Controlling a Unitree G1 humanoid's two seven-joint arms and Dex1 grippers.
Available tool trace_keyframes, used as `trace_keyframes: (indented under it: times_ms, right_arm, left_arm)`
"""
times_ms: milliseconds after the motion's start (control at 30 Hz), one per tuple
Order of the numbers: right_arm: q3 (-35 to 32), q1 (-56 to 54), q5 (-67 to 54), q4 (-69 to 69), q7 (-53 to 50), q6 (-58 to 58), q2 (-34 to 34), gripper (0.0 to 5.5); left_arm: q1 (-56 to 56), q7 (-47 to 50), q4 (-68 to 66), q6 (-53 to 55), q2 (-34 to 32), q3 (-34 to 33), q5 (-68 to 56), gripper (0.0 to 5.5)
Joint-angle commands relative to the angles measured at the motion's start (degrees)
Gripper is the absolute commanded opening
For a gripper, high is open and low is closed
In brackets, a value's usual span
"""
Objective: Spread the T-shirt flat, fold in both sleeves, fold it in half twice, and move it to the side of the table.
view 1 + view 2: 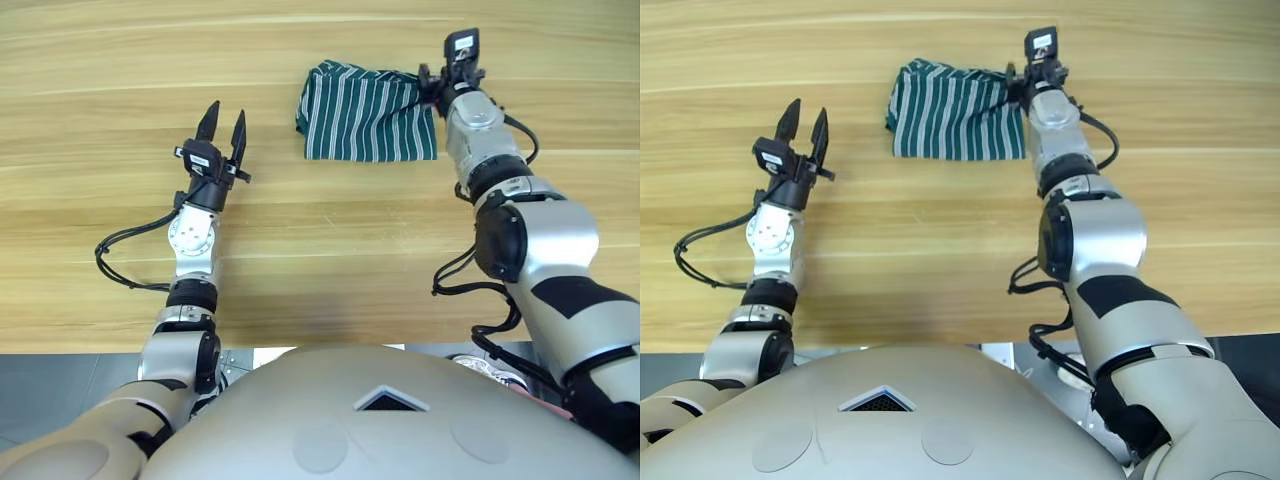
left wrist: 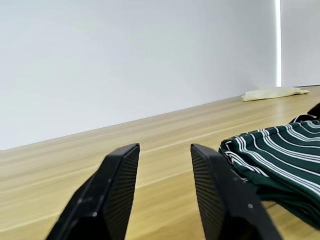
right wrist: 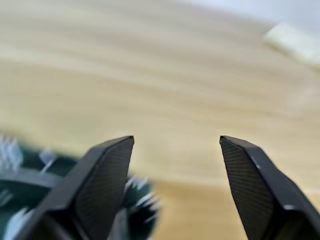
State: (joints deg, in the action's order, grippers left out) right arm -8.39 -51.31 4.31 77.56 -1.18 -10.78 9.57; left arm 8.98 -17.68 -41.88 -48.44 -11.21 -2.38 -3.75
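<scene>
The T-shirt (image 1: 365,115), dark green with thin white stripes, was seen folded into a compact, roughly rectangular packet on the wooden table (image 1: 320,230). It lay in the upper middle of the head view, slightly right of centre. Its lower edge was straight, and its upper left corner was rounded and a little bunched.

The right gripper (image 3: 175,142) was placed at the packet's upper right corner, in the upper right of the head view. Its two dark fingers were spread wide, bare wood was seen in the gap between them, and nothing was held. In the right wrist view the striped cloth was found beside one finger (image 3: 100,175), and partly in the gap between the two. Whether that finger touched the cloth could not be told.

The left gripper (image 1: 227,112) was held in the left half of the head view, to the left of the T-shirt and a little lower in the frame. It was clear of the shirt, with a strip of bare table between. Its fingers were pointed towards the top of the frame and parted by a moderate gap, and nothing was gripped. In the left wrist view the folded edge of the T-shirt was seen off to one side, past the fingers.

A pale, flattish bundle (image 2: 272,93) was seen lying far off on the table, near a white wall (image 2: 125,60).
</scene>
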Motion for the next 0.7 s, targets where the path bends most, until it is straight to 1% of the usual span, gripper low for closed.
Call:
trace_keyframes:
  times_ms: [33, 100, 200, 233, 333, 433, 700]
  right_arm:
    - [-0.97, -1.46, -0.95, -1.58, 2.32, -6.49, -0.61, 3.16]
    - [2.50, -0.05, 2.37, -2.67, 2.25, -11.17, -0.49, 3.16]
    - [7.20, 2.76, 4.99, -5.31, 10.66, -18.71, -1.23, 3.16]
    - [8.73, 3.44, 5.86, -5.67, 13.05, -19.64, -1.63, 3.16]
    - [14.34, 6.23, 10.73, -5.48, 14.60, -19.91, -1.94, 3.16]
    - [16.20, 7.16, 12.46, -3.93, 13.54, -16.88, -2.26, 3.16]
    - [15.59, -1.04, 12.95, -0.37, 7.90, -4.60, -4.94, 3.16]
  left_arm:
    - [-2.51, -0.52, -1.43, 0.10, 1.45, 0.75, 0.16, 1.90]
    - [-3.34, -1.05, -1.10, -0.47, 1.61, 1.73, 1.10, 1.90]
    - [-3.57, -0.94, -1.22, -0.32, 1.83, 1.79, 1.00, 1.90]
    - [-3.60, -0.77, -1.19, -0.26, 1.93, 1.73, 0.90, 1.90]
    - [-3.54, -0.79, -1.37, -0.21, 2.34, 2.42, 1.44, 1.90]
    - [-3.78, -0.89, -1.30, -0.14, 2.42, 2.95, 1.73, 1.90]
    - [-4.43, -0.73, -0.99, -0.61, 2.77, 3.28, 1.93, 1.90]
